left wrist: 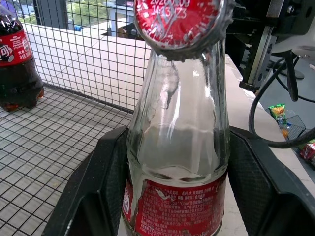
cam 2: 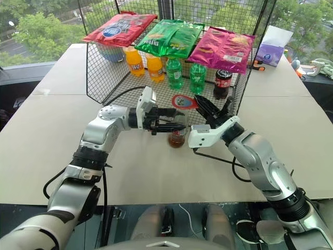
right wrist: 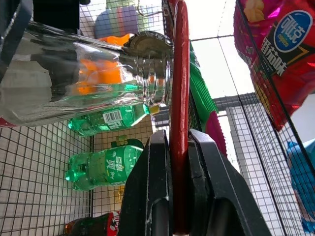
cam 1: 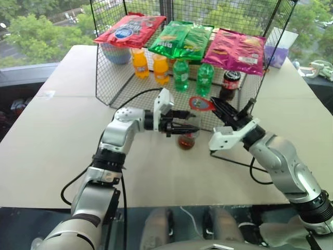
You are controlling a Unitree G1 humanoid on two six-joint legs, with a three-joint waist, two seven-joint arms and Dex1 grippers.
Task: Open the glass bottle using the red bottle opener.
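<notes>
The glass bottle (cam 1: 188, 136) is upright near the middle of the table, with a little amber liquid at its base and a red label. My left gripper (cam 1: 182, 126) is shut on its body from the left; in the left wrist view the black fingers (left wrist: 101, 187) press both sides of the bottle (left wrist: 177, 147), below its red cap (left wrist: 179, 22). My right gripper (cam 1: 217, 107) is shut on the handle of the red bottle opener (cam 1: 200, 103). The opener's ring head sits at the top of the bottle. In the right wrist view the opener (right wrist: 179, 98) lies against the cap's rim (right wrist: 147, 42).
Just behind the bottle stands a wire rack (cam 1: 112, 78) with snack bags (cam 1: 182, 39) on top. Under them are orange drink bottles (cam 1: 140, 63), green bottles (cam 1: 181, 74) and a cola bottle (cam 1: 230, 83). A purple box (cam 1: 278, 49) is at the back right. Cables trail over the table (cam 1: 52, 140).
</notes>
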